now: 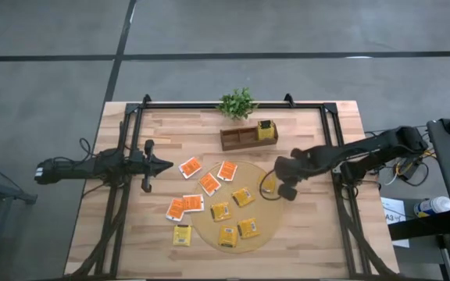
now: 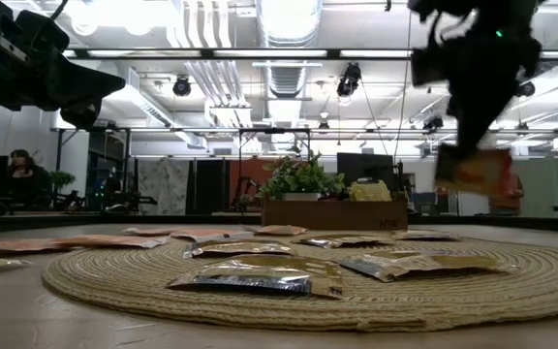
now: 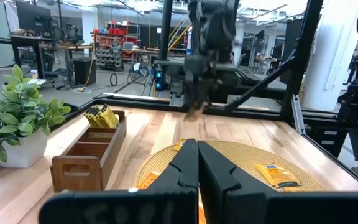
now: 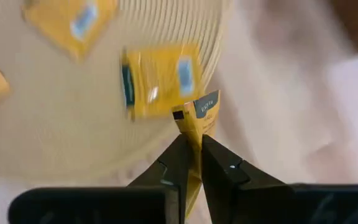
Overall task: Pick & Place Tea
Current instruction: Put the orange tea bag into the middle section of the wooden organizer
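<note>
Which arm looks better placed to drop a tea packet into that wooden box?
The right. Its gripper is shut on a yellow packet lifted above the mat, close to the box. The left gripper waits shut and empty, farther off.

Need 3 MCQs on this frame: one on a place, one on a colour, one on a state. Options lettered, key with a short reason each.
1. Where does the wooden box stand?
A. beside the plant, at the table's far edge
B. on the round mat
C. under the left arm

2. What colour is the tea packet in the right end effector?
A. orange-red
B. yellow
C. green

3. What state is the left end effector in?
A. shut on a packet
B. wide open
C. shut, holding nothing

Key: 1 A, the high view shows the box just in front of the plant. 2 B, the right wrist view shows a yellow packet pinched between the fingers. 3 C, the left wrist view shows its fingers pressed together with nothing between.
</note>
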Available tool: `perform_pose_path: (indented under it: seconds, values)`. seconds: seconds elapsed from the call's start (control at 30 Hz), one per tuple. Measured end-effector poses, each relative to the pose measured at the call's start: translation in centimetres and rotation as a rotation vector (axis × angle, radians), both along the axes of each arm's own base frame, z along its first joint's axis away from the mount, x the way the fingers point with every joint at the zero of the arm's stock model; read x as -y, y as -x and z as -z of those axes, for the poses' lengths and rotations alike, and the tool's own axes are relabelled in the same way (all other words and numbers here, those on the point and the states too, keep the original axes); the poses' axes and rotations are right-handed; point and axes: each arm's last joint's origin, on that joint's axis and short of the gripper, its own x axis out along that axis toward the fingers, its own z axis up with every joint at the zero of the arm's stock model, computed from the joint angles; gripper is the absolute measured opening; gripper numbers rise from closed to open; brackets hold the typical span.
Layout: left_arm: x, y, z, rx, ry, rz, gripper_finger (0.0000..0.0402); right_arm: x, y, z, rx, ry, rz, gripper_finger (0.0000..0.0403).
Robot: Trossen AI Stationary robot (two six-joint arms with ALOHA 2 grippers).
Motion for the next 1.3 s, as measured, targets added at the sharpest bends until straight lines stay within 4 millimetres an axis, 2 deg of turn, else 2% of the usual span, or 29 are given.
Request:
perform_pose_path:
  seconds: [0.5,0.63,0.83,1.07,1.2,1.3]
  values:
    - [0.0,0.0,0.0,0.0,0.0,0.0,0.0,3.4,-2.4,-11.1,0.393,0.112,0.0,0.0013]
    - [0.0,0.0,0.0,0.0,0.0,0.0,0.0,4.8,-3.0,-12.6,0.464,0.136,0.028,0.0013]
    - [0.0,0.0,0.0,0.0,0.0,0.0,0.0,7.1,-4.7,-12.6,0.551,0.131,0.015,0.0013]
    - [0.0,0.0,0.0,0.0,0.0,0.0,0.0,10.4,-7.3,-10.7,0.688,0.051,-0.091,0.0013]
    - [0.0,0.0,0.0,0.0,0.0,0.0,0.0,12.6,-7.6,-8.8,0.686,0.034,-0.111,0.0013]
    - [0.0,0.0,0.0,0.0,0.0,0.0,0.0,14.2,-7.1,-7.4,0.684,0.051,-0.081,0.0013]
